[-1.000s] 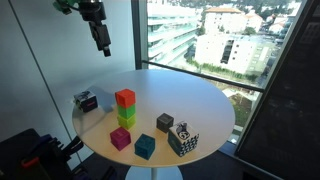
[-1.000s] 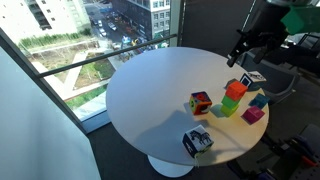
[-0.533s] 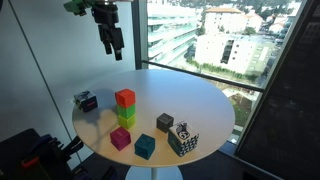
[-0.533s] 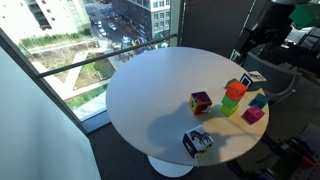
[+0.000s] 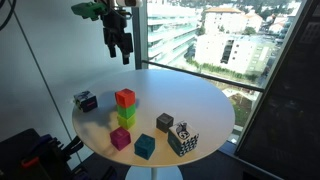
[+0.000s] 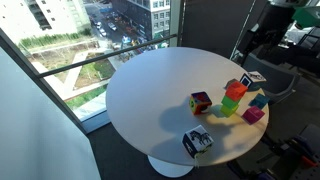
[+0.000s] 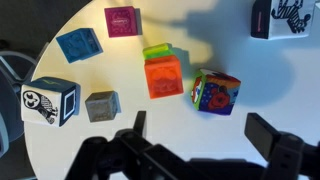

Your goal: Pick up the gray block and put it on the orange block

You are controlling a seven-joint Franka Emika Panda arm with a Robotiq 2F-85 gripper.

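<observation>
The gray block (image 7: 102,105) sits on the white round table (image 7: 200,40), next to a black-and-white patterned cube (image 7: 50,102); it also shows in an exterior view (image 5: 165,121). The orange block (image 7: 163,76) rests on top of a lime green cube (image 7: 157,51), to the right of the gray block in the wrist view; it shows in both exterior views (image 5: 125,98) (image 6: 236,90). My gripper (image 7: 205,135) is open and empty. It hangs high above the table (image 5: 123,50), away from all the cubes.
A multicoloured cube (image 7: 216,92) lies right of the orange block. A magenta cube (image 7: 122,20), a teal cube (image 7: 78,45) and a second black-and-white cube (image 7: 283,17) also stand on the table. A large window (image 5: 210,40) is behind it.
The gripper has moved sideways a little above the table, staying high and open. The cubes have not moved.
</observation>
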